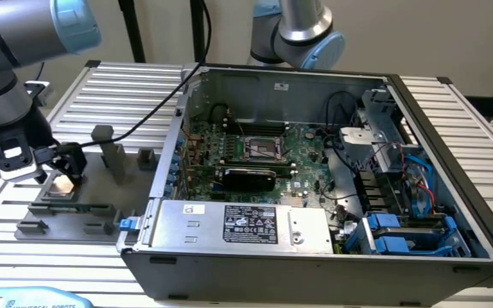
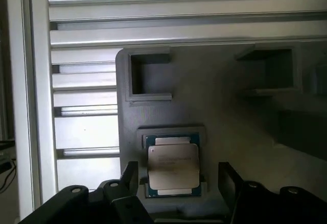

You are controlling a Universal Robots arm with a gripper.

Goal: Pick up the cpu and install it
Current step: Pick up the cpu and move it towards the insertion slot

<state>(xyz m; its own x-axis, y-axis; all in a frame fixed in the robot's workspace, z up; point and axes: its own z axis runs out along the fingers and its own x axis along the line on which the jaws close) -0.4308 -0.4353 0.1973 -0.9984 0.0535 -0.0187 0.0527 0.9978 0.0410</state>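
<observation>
"UNIVERSAL ROBOTS" on a pale blue cap (image 1: pixel 24 300)

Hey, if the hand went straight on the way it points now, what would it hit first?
Likely the cpu, in the grey tray between the open fingers of the hand; gap unclear.

1. The arm (image 1: pixel 11 38) came in from the exterior view's left, its grey links and a blue joint cap (image 1: pixel 75 24) sitting high in that corner.
2. Its wrist (image 1: pixel 2 106) bent downward below the cap.
3. The gripper (image 1: pixel 58 174) hung low and pointed straight down.
4. Its two dark fingers (image 2: pixel 228 179) stood apart, with the jaws spread wide.
</observation>
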